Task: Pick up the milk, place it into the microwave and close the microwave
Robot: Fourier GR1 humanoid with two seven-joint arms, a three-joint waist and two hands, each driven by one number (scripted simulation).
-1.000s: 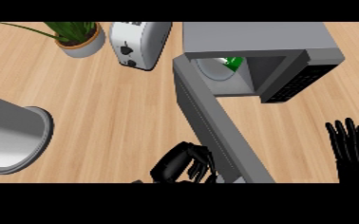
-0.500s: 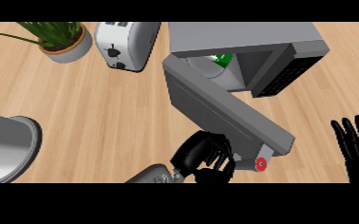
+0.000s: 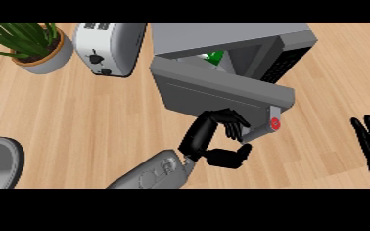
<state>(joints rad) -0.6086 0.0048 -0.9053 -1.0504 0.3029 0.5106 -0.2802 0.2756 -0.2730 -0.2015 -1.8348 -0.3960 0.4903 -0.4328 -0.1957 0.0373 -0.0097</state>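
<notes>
- pan [image 3: 9, 157] at far left edge, only a grey curved part shows, cut off by the frame
- plant [image 3: 25, 38] in a grey pot top left, green leaves spread over it
- toaster [image 3: 110, 46] just right of the plant, white, two slots on top, dark knobs on its near face
- counter [image 3: 80, 112] light wood, runs across the whole view
- left hand [image 3: 217, 133] low centre, grey forearm coming in from the bottom edge; fingers bent and laid against the outer face of the door [image 3: 217, 90], near its lower edge, thumb apart below; not wrapped round anything
- door is partly open, swung at an angle across the front of the microwave [image 3: 239, 39], a gap left at the top; red button on the door's right end
- milk [image 3: 215, 57] inside the microwave, only a green bit shows through the gap above the door, rest hidden
- microwave grey, top centre to right, dark control panel on its right side
- right hand [image 3: 360, 139] at far right edge, fingers up and straight, open, resting, well apart from the microwave
</notes>
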